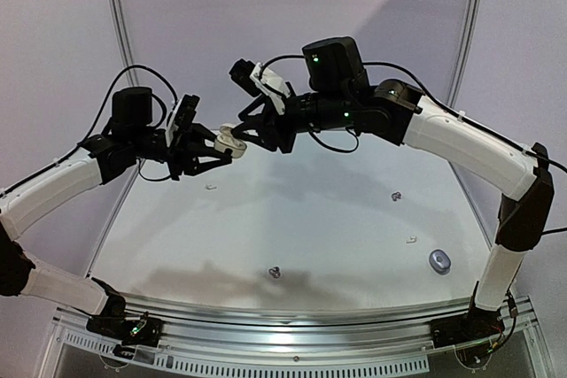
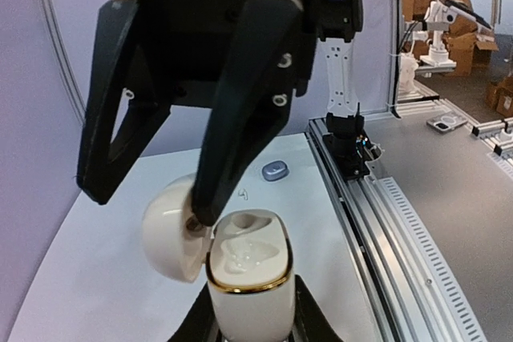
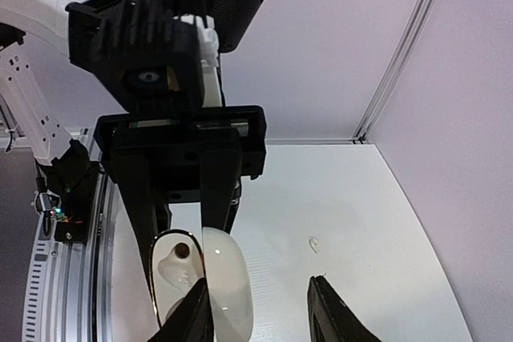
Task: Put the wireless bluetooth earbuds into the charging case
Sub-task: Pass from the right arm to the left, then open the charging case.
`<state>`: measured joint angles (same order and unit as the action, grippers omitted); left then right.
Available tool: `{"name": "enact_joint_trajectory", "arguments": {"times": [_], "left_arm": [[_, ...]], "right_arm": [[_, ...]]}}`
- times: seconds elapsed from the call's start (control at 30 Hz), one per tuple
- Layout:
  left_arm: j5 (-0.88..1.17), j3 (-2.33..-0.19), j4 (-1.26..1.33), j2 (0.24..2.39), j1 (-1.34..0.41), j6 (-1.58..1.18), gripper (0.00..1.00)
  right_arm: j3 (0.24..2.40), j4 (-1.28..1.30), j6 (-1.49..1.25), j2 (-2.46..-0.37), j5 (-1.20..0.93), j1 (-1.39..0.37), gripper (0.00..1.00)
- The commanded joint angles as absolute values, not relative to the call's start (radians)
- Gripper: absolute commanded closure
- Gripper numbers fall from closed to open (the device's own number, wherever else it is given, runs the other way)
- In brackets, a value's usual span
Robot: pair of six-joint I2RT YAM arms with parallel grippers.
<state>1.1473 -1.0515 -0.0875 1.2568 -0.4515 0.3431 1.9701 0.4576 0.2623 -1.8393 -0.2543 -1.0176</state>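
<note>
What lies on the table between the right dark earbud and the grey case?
A white earbud lies there, apart from both the dark earbud and the case; the top view shows it.

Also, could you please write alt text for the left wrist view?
The left gripper holds an open white charging case upright, its lid swung left. The right gripper hangs open above, one fingertip by the lid's hinge. A blue-grey case lies behind.

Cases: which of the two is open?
The white case in the left gripper: its lid is swung aside. The bluish case on the table looks shut.
</note>
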Motion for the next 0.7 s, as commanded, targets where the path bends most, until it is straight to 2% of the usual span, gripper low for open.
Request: {"name": "enact_joint_trajectory", "arguments": {"times": [0.0,0.2,0.37,0.67], "left_arm": [[1.183,-1.034,-0.161,1.250,-0.459,0.550,1.00],[1.185,-1.029,-0.158,1.261,-0.459,0.584,1.00],[1.184,-0.997,-0.078,1.270,-0.459,0.467,1.00],[1.142,-0.950,0.033,1.278,-0.456,0.320,1.00]], "right_arm": [[1.957,0.484,0.218,-1.854,-0.313,-0.993,0.60],[1.960,0.497,0.206,-1.863,-0.376,-0.980,0.59],[1.977,0.523,0.194,-1.877,-0.424,-0.972,0.56],[1.999,0.502,0.154,-1.886,-0.513,-0.953,0.41]]}}
